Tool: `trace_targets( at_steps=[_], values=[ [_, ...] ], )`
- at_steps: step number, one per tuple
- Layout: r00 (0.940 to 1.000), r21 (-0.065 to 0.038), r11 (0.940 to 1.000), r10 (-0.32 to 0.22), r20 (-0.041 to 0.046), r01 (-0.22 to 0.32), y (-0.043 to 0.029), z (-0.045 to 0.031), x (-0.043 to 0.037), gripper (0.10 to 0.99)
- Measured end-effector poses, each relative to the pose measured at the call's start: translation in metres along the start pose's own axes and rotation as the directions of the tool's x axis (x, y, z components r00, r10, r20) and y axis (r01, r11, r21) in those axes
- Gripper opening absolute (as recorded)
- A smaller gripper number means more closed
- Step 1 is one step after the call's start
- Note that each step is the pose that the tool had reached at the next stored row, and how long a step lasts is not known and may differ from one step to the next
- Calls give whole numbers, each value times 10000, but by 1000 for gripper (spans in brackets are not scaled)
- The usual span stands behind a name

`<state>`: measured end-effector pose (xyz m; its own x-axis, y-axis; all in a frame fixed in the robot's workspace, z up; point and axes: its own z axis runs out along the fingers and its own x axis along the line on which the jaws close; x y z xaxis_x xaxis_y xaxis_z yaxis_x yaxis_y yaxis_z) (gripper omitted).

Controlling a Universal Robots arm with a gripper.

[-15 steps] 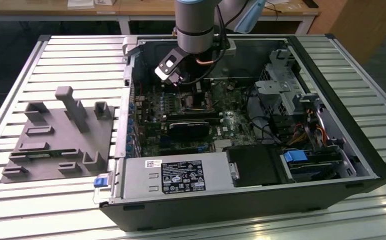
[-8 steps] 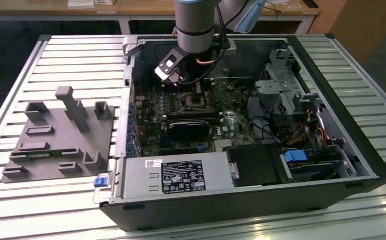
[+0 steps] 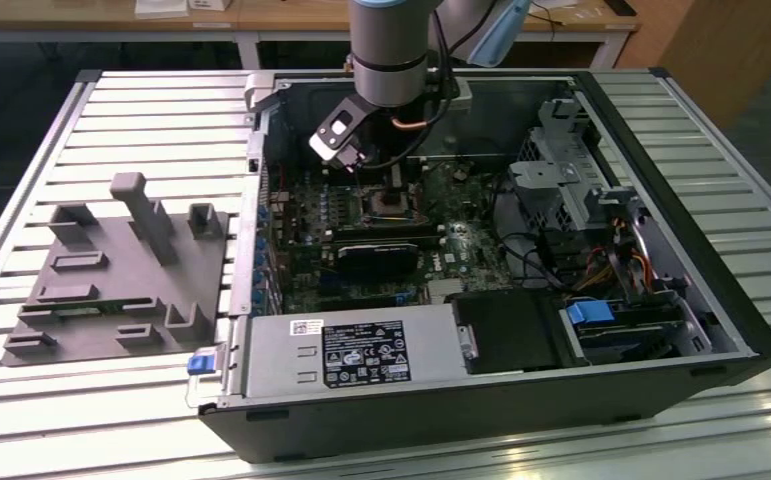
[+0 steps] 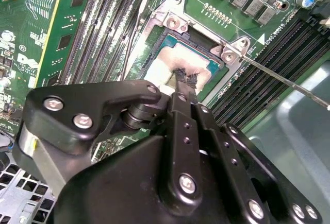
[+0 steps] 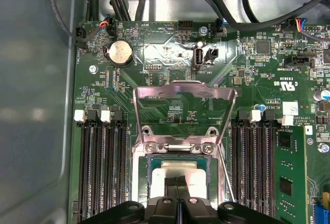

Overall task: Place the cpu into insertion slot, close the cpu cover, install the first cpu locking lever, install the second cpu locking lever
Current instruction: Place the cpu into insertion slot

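Spot cpu flat in slot; cover raised behind. Note claw clenched, tips together on or just over cpu top, contact unclear. Judge cpu light, stiff, slick-lidded, fragile underneath; grip by opposite edges, never underside.

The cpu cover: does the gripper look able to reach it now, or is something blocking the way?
Probably yes. The cpu cover stands raised at the edge of the insertion slot, beside the cpu, where the gripper is; in the first wrist view nothing lies between them.
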<state>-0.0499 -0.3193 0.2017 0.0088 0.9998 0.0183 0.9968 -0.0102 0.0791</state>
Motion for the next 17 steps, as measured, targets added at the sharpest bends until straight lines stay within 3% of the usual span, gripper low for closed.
trace_targets(
  at_steps=[5, 17],
  values=[
    [9984, -10, 9984, 568, 46, -568, 2, 3, 0, 106],
    [9983, -10, 9983, 580, 47, -580, 0, 25, -1, 106]
  ],
)
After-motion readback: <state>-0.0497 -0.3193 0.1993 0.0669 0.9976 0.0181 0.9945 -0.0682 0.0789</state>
